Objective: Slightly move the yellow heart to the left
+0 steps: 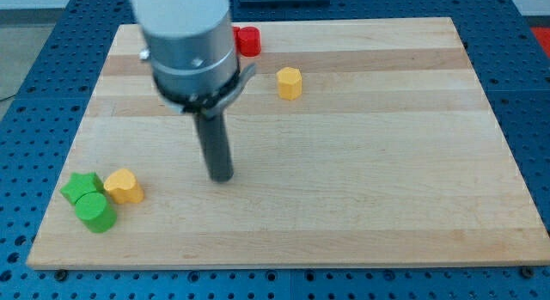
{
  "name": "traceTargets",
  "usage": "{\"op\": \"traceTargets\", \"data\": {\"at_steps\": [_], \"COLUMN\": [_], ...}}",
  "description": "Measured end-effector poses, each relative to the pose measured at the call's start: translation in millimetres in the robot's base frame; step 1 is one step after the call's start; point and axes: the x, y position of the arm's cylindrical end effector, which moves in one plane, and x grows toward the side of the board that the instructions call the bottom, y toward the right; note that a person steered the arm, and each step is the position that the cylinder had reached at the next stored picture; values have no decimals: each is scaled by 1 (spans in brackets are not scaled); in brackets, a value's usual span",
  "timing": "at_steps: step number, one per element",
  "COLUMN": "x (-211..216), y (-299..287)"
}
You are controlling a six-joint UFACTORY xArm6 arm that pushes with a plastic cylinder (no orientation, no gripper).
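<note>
The yellow heart [125,186] lies on the wooden board [361,188] at the view's lower left, touching a green star [80,187] and a green cylinder [95,212]. My tip [222,176] stands on the board to the right of the heart, about a hundred pixels away, not touching any block. A yellow hexagon block [290,82] lies near the view's top, right of the arm.
A red block [247,41] sits at the board's top edge, partly hidden behind the arm's grey body [187,42]. A blue perforated table [34,76] surrounds the board on all sides.
</note>
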Motion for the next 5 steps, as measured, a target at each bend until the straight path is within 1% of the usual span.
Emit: {"op": "traceTargets", "data": {"at_steps": [1,2,3,4,5], "x": [34,29,-25,-63,-39], "y": [-26,-75,-114,-125,-112]}}
